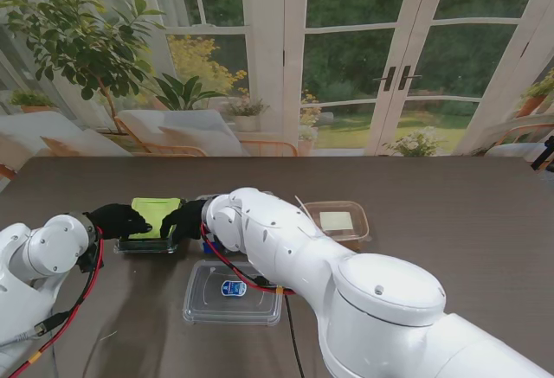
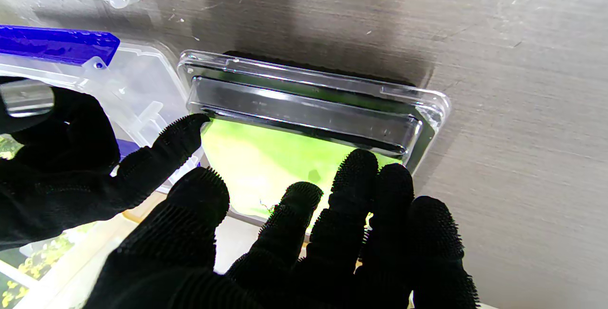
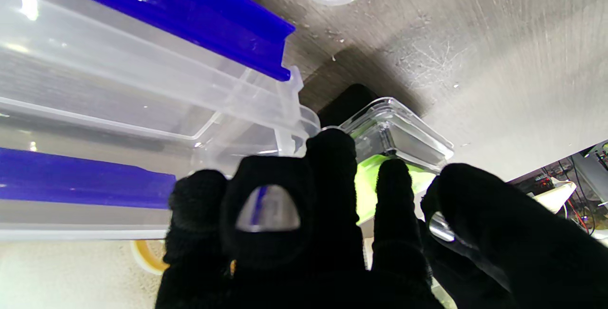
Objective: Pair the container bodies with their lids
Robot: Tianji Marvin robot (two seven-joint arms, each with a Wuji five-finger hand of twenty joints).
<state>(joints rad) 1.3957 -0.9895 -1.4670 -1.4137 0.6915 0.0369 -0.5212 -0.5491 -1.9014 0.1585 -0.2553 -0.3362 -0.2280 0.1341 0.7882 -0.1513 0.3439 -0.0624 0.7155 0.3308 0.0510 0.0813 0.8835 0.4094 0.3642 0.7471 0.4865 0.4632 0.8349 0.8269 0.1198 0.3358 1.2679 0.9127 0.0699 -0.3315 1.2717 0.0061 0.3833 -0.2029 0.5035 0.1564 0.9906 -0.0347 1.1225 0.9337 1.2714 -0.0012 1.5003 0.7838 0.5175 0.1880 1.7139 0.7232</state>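
Both hands sit on the green-topped container (image 1: 154,221) near the table's (image 1: 450,222) left edge: left hand (image 1: 119,220) and right hand (image 1: 184,217) are at its two sides, fingers bent, gripping nothing. The wrist cams show its clear lid (image 2: 313,105) and the blue-clipped box (image 3: 142,81) beside it.

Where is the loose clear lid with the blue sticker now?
In the stand view, the clear lid lies flat on the table, nearer to me than the green container, beside the right arm.
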